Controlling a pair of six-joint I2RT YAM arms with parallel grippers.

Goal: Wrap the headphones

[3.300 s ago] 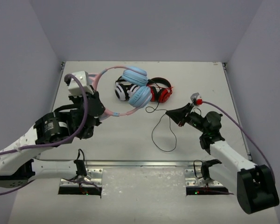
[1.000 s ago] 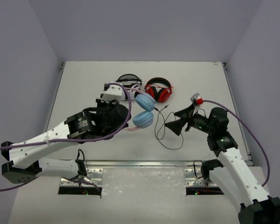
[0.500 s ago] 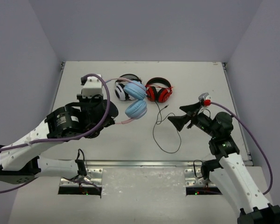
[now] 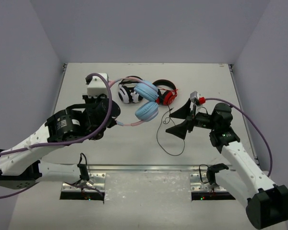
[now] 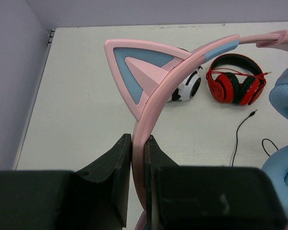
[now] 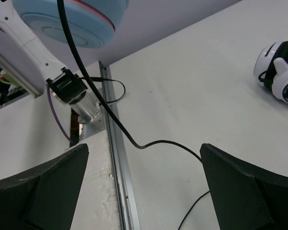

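Observation:
The headphones [image 4: 147, 111] have light blue ear cups and a pink headband with a cat ear [image 5: 134, 72]. They hang above the table from my left gripper [image 4: 116, 122], which is shut on the pink headband [image 5: 138, 143]. Their thin black cable [image 4: 158, 136] trails from the upper cup and loops over the table. My right gripper [image 4: 176, 121] stands wide open just right of the cups. In the right wrist view the cable [image 6: 134, 143] runs below a blue cup [image 6: 72, 19] and across the gap between the open fingers [image 6: 249, 187], touching neither.
White-and-black headphones [image 4: 126, 93] and red-and-black headphones [image 4: 167, 93] lie on the table behind the held pair. A metal rail [image 6: 115, 167] runs along the table's near edge by the arm bases. Grey walls close the left, right and back sides.
The headphones have shifted a little to the right in my left gripper. My right gripper has swung up and left, closer to the cups and over the cable, and has opened.

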